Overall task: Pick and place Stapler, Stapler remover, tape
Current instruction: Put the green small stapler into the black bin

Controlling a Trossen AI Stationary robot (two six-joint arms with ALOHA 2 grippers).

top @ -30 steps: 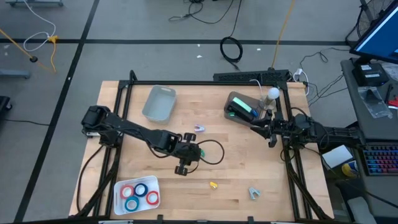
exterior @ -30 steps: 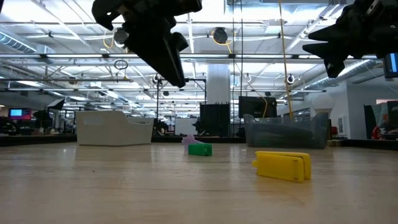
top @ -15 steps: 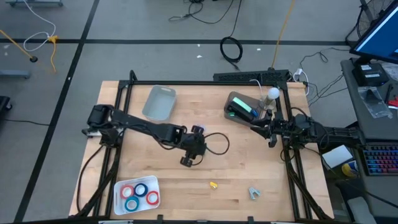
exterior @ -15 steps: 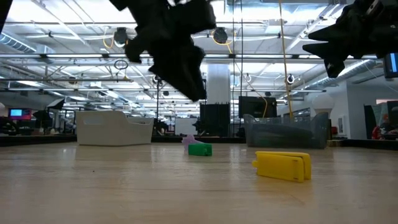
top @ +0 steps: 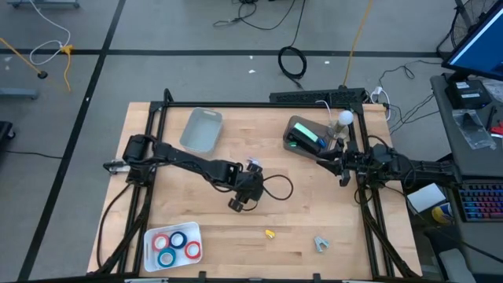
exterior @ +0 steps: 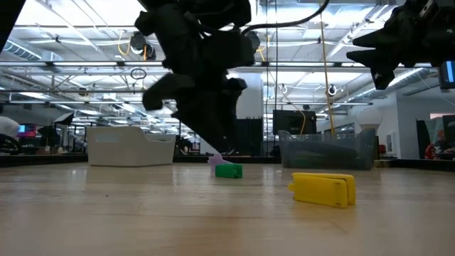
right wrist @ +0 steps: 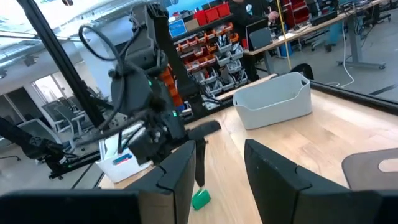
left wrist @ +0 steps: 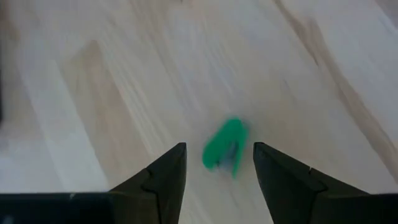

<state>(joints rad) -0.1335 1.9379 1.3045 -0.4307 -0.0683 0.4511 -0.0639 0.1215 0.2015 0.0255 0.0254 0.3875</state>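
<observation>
Jaws apart on my left gripper (left wrist: 214, 171) over the green stapler (left wrist: 224, 144); tape (top: 175, 244) sits binned, yellow stapler (exterior: 323, 190) remains.

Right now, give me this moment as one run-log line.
left tool: open, above green stapler | right tool: idle, open, table's right edge | tape: in white tray

A pale bin (top: 201, 130) sits on the wooden table (top: 314, 212).
</observation>
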